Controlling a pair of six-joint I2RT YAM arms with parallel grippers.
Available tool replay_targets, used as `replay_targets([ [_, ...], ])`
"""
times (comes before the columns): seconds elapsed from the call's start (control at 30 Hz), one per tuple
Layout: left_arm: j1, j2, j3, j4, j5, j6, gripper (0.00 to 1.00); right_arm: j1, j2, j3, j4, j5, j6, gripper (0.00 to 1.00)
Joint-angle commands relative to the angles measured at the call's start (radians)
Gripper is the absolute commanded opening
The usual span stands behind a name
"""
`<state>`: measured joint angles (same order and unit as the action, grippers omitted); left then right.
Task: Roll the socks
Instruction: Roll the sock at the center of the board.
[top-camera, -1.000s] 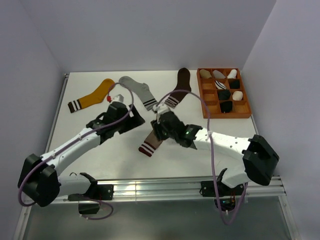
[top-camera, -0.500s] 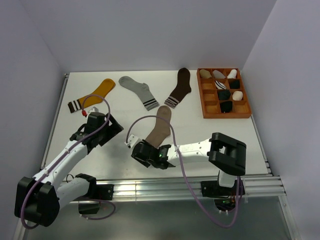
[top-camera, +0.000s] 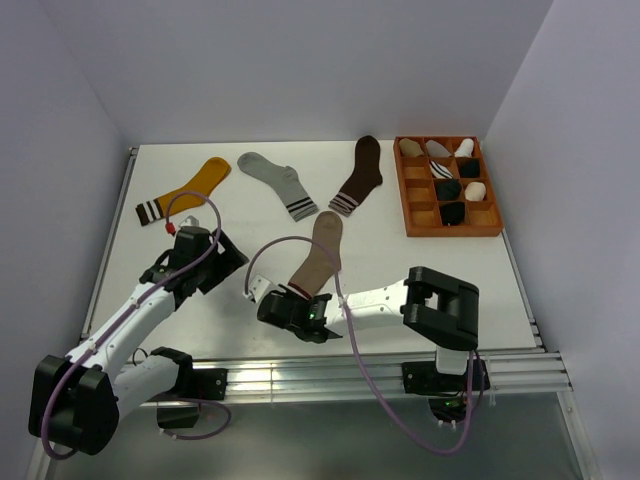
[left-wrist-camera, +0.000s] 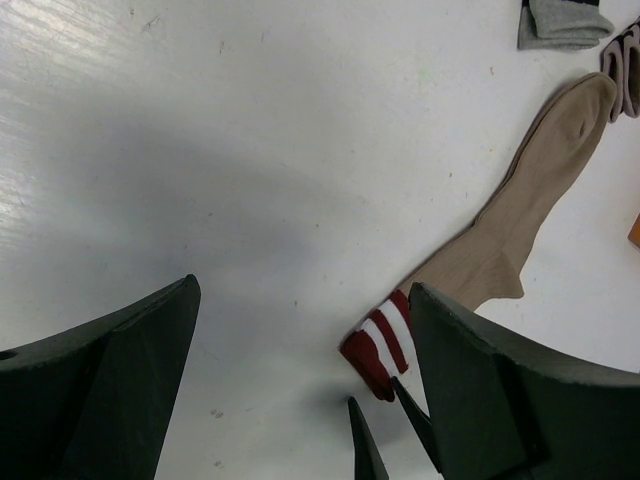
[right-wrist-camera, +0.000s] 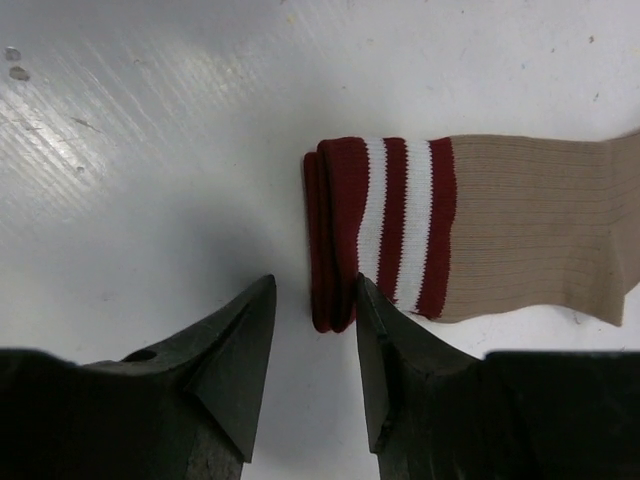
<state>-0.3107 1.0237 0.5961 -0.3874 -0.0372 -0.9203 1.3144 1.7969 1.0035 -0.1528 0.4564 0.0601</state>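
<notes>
Your taupe sock (top-camera: 320, 250) lies flat near the middle of the bench (top-camera: 420, 262), toe pointing far and its maroon-and-white cuff (right-wrist-camera: 385, 230) at the near end, the cuff's free edge doubled over on itself. Your right hand (right-wrist-camera: 312, 325) sits low at that near end, its fingers partly apart, with the corner of the cuff's edge just between the tips; bare bench shows between the left finger and the fabric, so nothing is clamped. To the left, your left hand (left-wrist-camera: 300, 300) hangs over bare bench with its fingers spread wide, holding nothing, and the sock is in its view off to the right. Along the far edge lie a mustard-yellow sock (top-camera: 190, 188), a light grey sock (top-camera: 277, 180) and a dark brown sock (top-camera: 360, 175). An orange divided tray (top-camera: 405, 190) sits at the far right.
</notes>
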Motion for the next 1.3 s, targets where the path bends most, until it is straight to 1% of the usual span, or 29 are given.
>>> replay_targets([
  [0.0, 0.004, -0.014, -0.007, 0.024, 0.022, 0.018, 0.91, 0.017, 0.022, 0.027, -0.014, 0.021, -0.011, 0.45],
  [0.1, 0.004, -0.010, -0.007, 0.028, 0.028, 0.018, 0.91, 0.019, 0.048, 0.029, -0.028, 0.028, -0.008, 0.45],
  [0.2, 0.004, -0.002, -0.007, 0.036, 0.048, 0.018, 0.90, 0.020, 0.070, 0.030, -0.033, 0.047, -0.006, 0.33],
  [0.23, 0.002, 0.001, -0.007, 0.039, 0.057, 0.017, 0.90, 0.019, 0.076, 0.030, -0.030, 0.054, -0.006, 0.23],
  [0.3, 0.002, 0.003, -0.010, 0.045, 0.068, 0.014, 0.89, 0.017, 0.084, 0.033, -0.031, 0.065, -0.005, 0.13],
  [0.33, 0.001, 0.003, -0.009, 0.051, 0.074, 0.014, 0.89, 0.014, 0.093, 0.041, -0.036, 0.074, -0.002, 0.04],
  [0.37, -0.001, 0.001, -0.012, 0.053, 0.080, 0.009, 0.89, 0.008, 0.096, 0.046, -0.040, 0.076, 0.007, 0.00],
  [0.4, -0.002, 0.001, -0.012, 0.053, 0.080, 0.006, 0.89, 0.002, 0.098, 0.050, -0.047, 0.073, 0.013, 0.00],
  [0.53, -0.024, -0.010, -0.019, 0.062, 0.091, -0.014, 0.88, -0.047, 0.030, 0.038, -0.024, -0.054, 0.038, 0.00],
  [0.57, -0.030, -0.010, -0.022, 0.067, 0.089, -0.025, 0.88, -0.062, 0.013, 0.034, -0.016, -0.132, 0.056, 0.00],
  [0.63, -0.050, -0.005, -0.027, 0.070, 0.083, -0.031, 0.88, -0.119, -0.033, 0.015, 0.007, -0.217, 0.085, 0.00],
  [0.67, -0.057, 0.001, -0.027, 0.073, 0.082, -0.040, 0.88, -0.144, -0.047, 0.011, 0.015, -0.316, 0.098, 0.00],
  [0.73, -0.082, 0.010, -0.027, 0.077, 0.074, -0.049, 0.88, -0.214, -0.073, -0.005, 0.039, -0.418, 0.128, 0.00],
  [0.77, -0.091, 0.021, -0.028, 0.082, 0.072, -0.060, 0.88, -0.237, -0.076, -0.006, 0.045, -0.505, 0.139, 0.00],
  [0.83, -0.111, 0.033, -0.030, 0.094, 0.072, -0.068, 0.87, -0.298, -0.071, -0.014, 0.067, -0.593, 0.161, 0.00],
  [0.87, -0.117, 0.047, -0.030, 0.097, 0.074, -0.078, 0.87, -0.317, -0.064, -0.013, 0.068, -0.672, 0.168, 0.00],
  [0.97, -0.143, 0.070, -0.032, 0.120, 0.074, -0.098, 0.85, -0.380, -0.034, -0.013, 0.088, -0.781, 0.193, 0.00],
  [1.03, -0.163, 0.084, -0.028, 0.136, 0.074, -0.107, 0.85, -0.412, -0.019, -0.026, 0.120, -0.905, 0.217, 0.00],
  [1.07, -0.169, 0.096, -0.028, 0.142, 0.074, -0.115, 0.84, -0.450, -0.013, -0.029, 0.131, -0.950, 0.227, 0.00],
  [1.1, -0.185, 0.104, -0.027, 0.143, 0.074, -0.118, 0.84, -0.472, -0.005, -0.037, 0.143, -1.028, 0.236, 0.00],
  [1.2, -0.208, 0.136, -0.027, 0.160, 0.076, -0.130, 0.82, -0.544, 0.027, -0.057, 0.243, -1.152, 0.300, 0.00],
  [1.23, -0.212, 0.142, -0.027, 0.162, 0.076, -0.132, 0.81, -0.560, 0.039, -0.060, 0.268, -1.218, 0.343, 0.00],
  [1.27, -0.215, 0.154, -0.027, 0.163, 0.074, -0.138, 0.80, -0.575, 0.050, -0.063, 0.281, -1.243, 0.357, 0.00],
])
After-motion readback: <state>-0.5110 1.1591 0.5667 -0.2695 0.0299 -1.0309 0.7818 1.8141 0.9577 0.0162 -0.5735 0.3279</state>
